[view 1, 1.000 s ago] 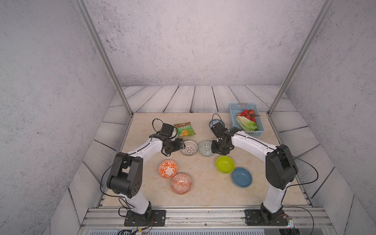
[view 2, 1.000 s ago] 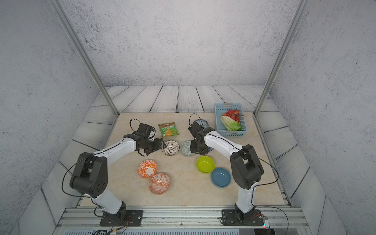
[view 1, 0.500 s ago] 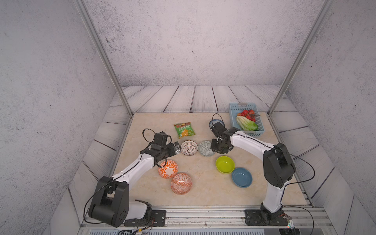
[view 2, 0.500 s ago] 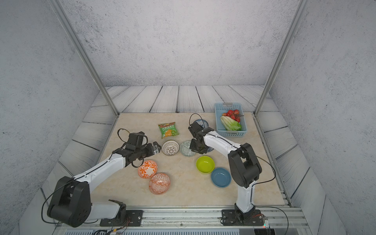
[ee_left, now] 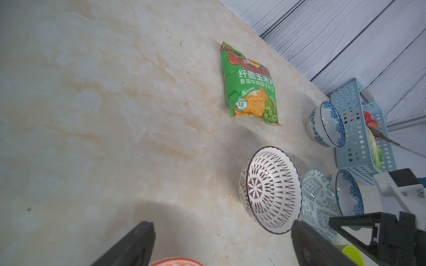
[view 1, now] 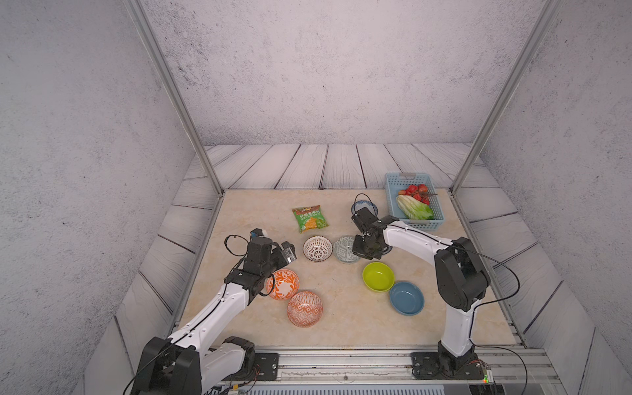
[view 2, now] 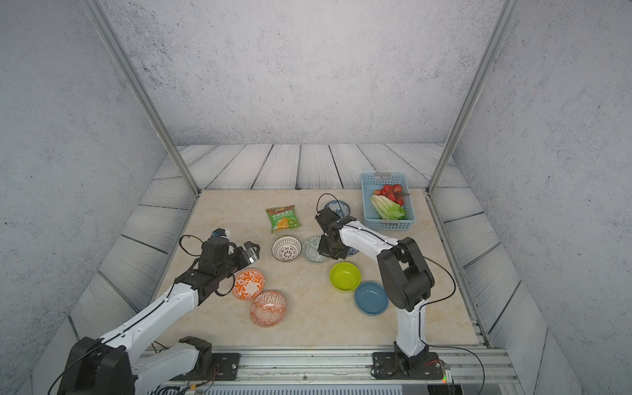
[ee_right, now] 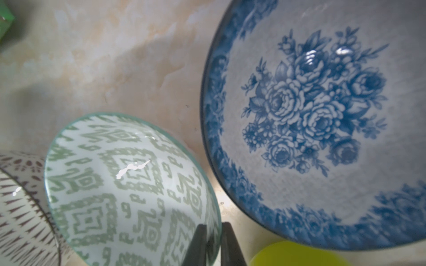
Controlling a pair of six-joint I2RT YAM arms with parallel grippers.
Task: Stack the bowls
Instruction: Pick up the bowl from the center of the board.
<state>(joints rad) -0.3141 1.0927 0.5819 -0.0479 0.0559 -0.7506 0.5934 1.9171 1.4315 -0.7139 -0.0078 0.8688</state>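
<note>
right gripper (ee_right: 213,226): pressed nearly together, pinching the rim of grey geometric bowl (ee_right: 129,184)
bowl spot: on table (view 1: 342,328), between white latticed bowl (view 1: 317,248) and blue floral bowl (ee_right: 311,115)
left gripper (ee_left: 222,224): spread wide, holding nothing, beside orange-white bowl (view 1: 282,284)

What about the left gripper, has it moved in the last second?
Yes. The left gripper has backed away from the white latticed bowl, leaving a gap, and now sits nearer the orange floral bowl.

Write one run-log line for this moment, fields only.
left claw: open, empty | right claw: shut on grey bowl rim | stack: not begun
</note>
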